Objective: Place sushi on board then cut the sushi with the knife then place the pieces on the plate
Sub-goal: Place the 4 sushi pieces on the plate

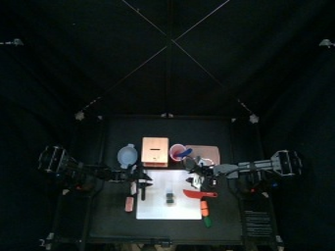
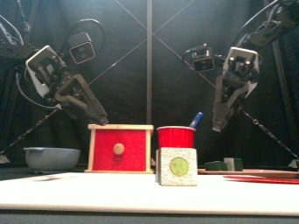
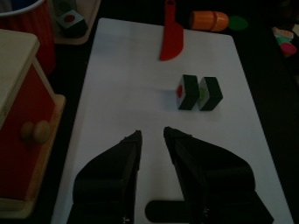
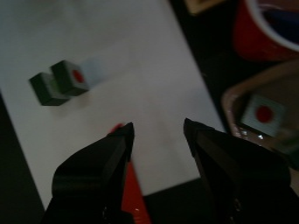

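The white board [image 1: 164,218] holds a short sushi roll of two dark green blocks [image 1: 171,199] [image 3: 198,93] [image 4: 61,81], seen end on in the front view [image 2: 177,166]. A red knife [image 3: 172,39] [image 1: 197,194] lies flat on the board's right part. My right gripper [image 4: 156,131] [image 2: 222,121] hovers open just above the knife's end [image 4: 126,184], holding nothing. My left gripper [image 3: 152,136] [image 2: 96,115] hangs over the board's left part, its jaws a narrow gap apart and empty. Another sushi piece [image 4: 264,114] [image 3: 73,22] sits on the pink plate [image 1: 206,153].
Along the back stand a blue-grey bowl [image 1: 127,154] [image 2: 52,157], a wooden box with a red drawer front [image 1: 157,151] [image 2: 121,149] and a red cup [image 1: 179,152] [image 2: 177,138] holding a blue knife [image 2: 197,118]. An orange toy [image 3: 208,19] lies off the board's right edge.
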Controlling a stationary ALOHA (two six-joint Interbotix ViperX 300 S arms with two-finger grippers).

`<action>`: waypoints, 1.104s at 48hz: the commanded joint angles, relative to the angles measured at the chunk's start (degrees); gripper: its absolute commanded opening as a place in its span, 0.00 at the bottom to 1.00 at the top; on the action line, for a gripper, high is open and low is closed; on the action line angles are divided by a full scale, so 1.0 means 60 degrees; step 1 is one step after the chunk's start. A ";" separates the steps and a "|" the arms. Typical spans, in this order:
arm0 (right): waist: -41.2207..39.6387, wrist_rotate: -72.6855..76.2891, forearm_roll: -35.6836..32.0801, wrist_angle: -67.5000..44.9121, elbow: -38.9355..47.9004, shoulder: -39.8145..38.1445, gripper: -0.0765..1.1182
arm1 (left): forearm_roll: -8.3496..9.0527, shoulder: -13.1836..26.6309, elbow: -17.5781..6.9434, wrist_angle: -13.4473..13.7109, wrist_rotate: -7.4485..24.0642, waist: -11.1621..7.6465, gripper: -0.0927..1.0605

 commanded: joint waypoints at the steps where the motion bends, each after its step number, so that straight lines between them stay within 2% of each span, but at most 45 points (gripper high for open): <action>1: 0.0410 0.0029 0.0059 -0.0454 -0.0601 0.0396 0.77 | -0.0029 -0.0059 -0.0161 -0.0044 0.0000 0.0029 0.69; 26: 0.1362 -0.0015 -0.0161 -0.0601 -0.2622 0.2651 0.77 | -0.0029 -0.0059 -0.0117 -0.0044 0.0000 -0.0029 0.69; 53: 0.1670 0.0015 -0.0161 -0.0322 -0.3281 0.3604 0.77 | -0.0029 -0.0044 -0.0117 -0.0044 0.0015 -0.0029 0.69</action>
